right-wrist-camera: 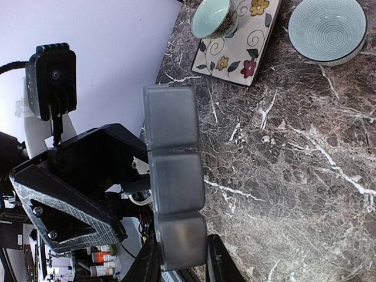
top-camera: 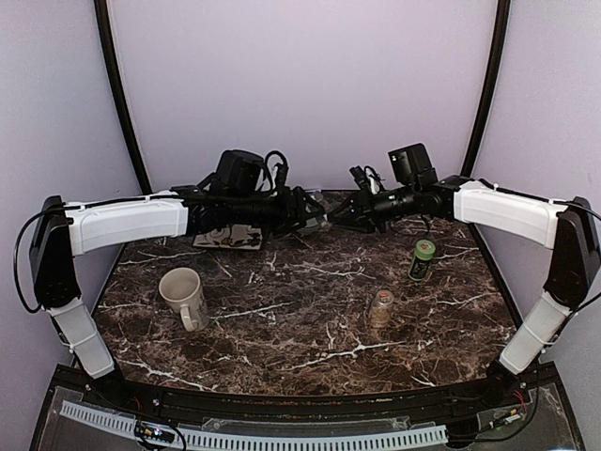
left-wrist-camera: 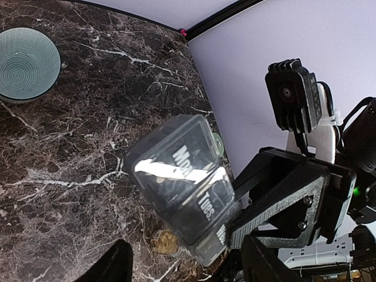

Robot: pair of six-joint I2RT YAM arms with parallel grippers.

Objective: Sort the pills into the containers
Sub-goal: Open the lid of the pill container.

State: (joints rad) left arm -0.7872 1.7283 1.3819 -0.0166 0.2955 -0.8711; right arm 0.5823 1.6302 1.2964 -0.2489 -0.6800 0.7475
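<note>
Dark, white-veined marble topped the table (top-camera: 282, 334), with pale lilac walls behind it. Nearest, toward the left edge, stood a cream mug (top-camera: 183, 296), its handle turned toward the near edge; what it held could not be told. Right of centre stood a small amber bottle (top-camera: 380, 306), upright. Farther back, near the right edge, was a green-capped bottle (top-camera: 423, 259) whose label was too small to read.

Beyond them, above the far middle of the table, both arms met at the pill organizer (left-wrist-camera: 179, 188), a strip of smoky translucent compartments held off the marble. The right gripper (right-wrist-camera: 183, 267) was clamped on one end of it. The left gripper (left-wrist-camera: 187, 258) had its fingers spread wide, with a gap showing beside the strip. White print on the lids read "Mon" and "Tues"; the next label was cut off. The frosted plastic hid any contents.

At the far edge lay a flower-patterned plate (right-wrist-camera: 244, 47) carrying a cup (right-wrist-camera: 214, 16) glazed pale green inside. Just beside the plate sat a ribbed teal bowl (right-wrist-camera: 328, 28).
</note>
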